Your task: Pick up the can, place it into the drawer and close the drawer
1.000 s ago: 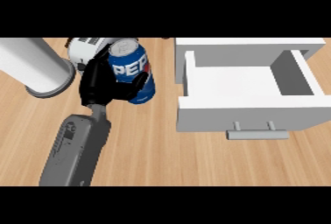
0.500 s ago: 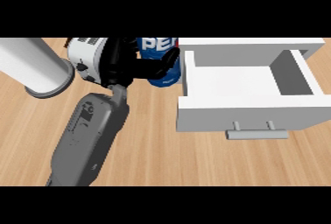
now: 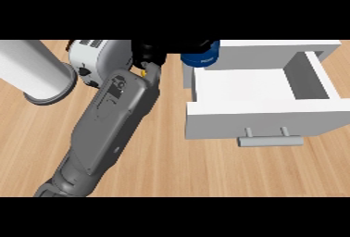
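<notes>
The drawer [image 3: 259,99] is seen pulled out, its white box open upward, with its handle [image 3: 270,139] on the front face toward the lower edge of the view. Bare white floor is shown inside the drawer; nothing is seen lying in it. In front of the drawer and to its left, a broad stretch of wooden worktop [image 3: 205,171] is left uncovered.

The can [image 3: 201,53] is held at the top of the view, just above the drawer's back left corner; only its blue lower part is shown, the rest being cut off by the upper edge. The left robot hand [image 3: 164,48] is seen as a black shape curled round the can on the side away from the drawer, with much of it hidden at the frame's edge. Its grey forearm [image 3: 109,125] is laid diagonally across the worktop to the left of the drawer, well apart from the drawer's front.

Farther left of the drawer, beyond the forearm, a white cylinder [image 3: 34,71] is seen. The right robot hand is not shown.
</notes>
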{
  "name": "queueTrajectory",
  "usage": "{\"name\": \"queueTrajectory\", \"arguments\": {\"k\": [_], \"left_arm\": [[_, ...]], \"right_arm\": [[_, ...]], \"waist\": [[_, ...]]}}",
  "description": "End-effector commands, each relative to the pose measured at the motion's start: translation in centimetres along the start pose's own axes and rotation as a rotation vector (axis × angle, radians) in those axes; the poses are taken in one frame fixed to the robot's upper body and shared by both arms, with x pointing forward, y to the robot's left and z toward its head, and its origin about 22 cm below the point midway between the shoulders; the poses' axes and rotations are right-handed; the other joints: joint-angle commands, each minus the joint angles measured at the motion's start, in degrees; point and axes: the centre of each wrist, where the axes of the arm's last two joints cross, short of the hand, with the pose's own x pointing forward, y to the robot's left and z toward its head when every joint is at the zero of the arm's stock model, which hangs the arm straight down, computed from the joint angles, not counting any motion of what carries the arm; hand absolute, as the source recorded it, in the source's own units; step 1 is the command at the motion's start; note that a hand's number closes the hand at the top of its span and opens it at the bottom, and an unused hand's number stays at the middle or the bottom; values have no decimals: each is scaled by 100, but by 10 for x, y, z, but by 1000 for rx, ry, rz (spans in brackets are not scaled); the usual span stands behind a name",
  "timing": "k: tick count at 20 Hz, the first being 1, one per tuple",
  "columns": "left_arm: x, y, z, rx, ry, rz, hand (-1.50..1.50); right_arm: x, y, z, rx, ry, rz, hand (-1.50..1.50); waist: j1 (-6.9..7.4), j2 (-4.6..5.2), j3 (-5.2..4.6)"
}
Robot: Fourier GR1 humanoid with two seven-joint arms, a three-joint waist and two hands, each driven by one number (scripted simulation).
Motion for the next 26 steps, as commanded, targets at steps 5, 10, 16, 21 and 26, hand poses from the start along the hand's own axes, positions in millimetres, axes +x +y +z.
{"name": "queueTrajectory", "arguments": {"k": [5, 10, 16, 21, 26], "left_arm": [[24, -39, -21, -16, 11, -9, 150], [1, -41, -25, 0, 29, -31, 150], [-14, -59, -15, -6, 49, -47, 150], [4, -69, -35, 40, 43, -82, 150], [-6, -74, -28, 17, 70, -97, 150]], "right_arm": [[-11, -11, 4, 11, -3, 3, -150], [-5, 9, -2, 26, 1, 8, -150], [1, 9, -16, 30, -26, -3, -150], [-1, 6, -9, 60, -19, 0, -150], [3, -6, -16, 31, -15, 3, -150]], "waist": [[-58, 3, 3], [-99, 20, 2], [-187, 33, 4], [-345, 72, 10], [-219, 43, 7]]}}
